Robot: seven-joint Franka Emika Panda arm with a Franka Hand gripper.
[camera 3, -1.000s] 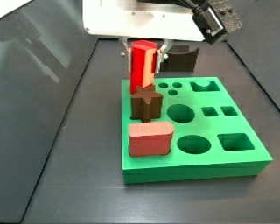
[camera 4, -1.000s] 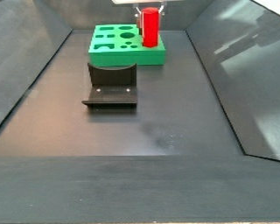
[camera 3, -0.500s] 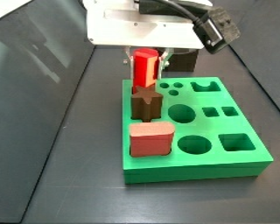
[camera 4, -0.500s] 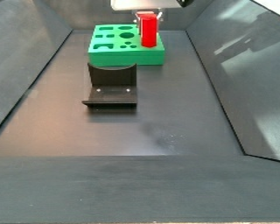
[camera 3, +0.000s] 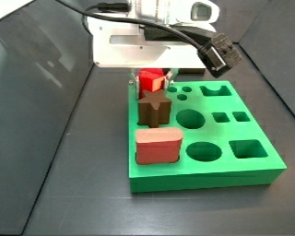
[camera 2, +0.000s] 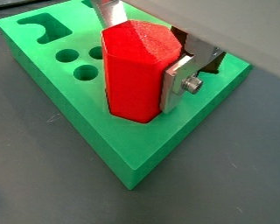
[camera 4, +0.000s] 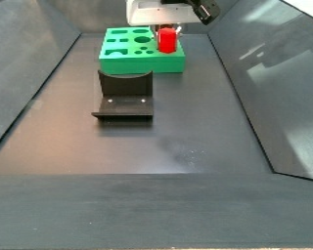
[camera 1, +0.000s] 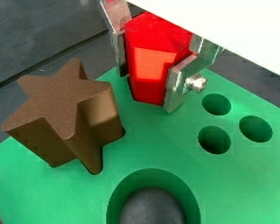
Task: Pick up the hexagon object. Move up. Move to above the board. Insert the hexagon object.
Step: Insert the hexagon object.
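The red hexagon object (camera 1: 150,61) stands upright with its lower end sunk into a hole at a far corner of the green board (camera 1: 236,166). My gripper (camera 1: 146,87) is shut on it, one silver finger (camera 1: 181,80) on each side. Both wrist views show this; in a wrist view the hexagon object (camera 2: 133,74) rises from the board (camera 2: 101,131) between the gripper's (camera 2: 136,79) plates. In both side views the gripper (camera 3: 154,81) (camera 4: 168,34) sits low over the board (camera 3: 236,159) (camera 4: 130,57), and only the upper part of the hexagon object (camera 3: 151,79) (camera 4: 168,40) shows.
A brown star block (camera 3: 154,111) (camera 1: 66,109) and a salmon-pink rounded block (camera 3: 158,145) stand in board holes close beside the hexagon. Several other holes (camera 3: 205,151) are open. The dark fixture (camera 4: 124,98) stands on the floor next to the board. Sloped walls enclose the floor.
The gripper has come down with the hexagon object. The red prism stood tall above the board a second ago; now about half of it is inside the hole.
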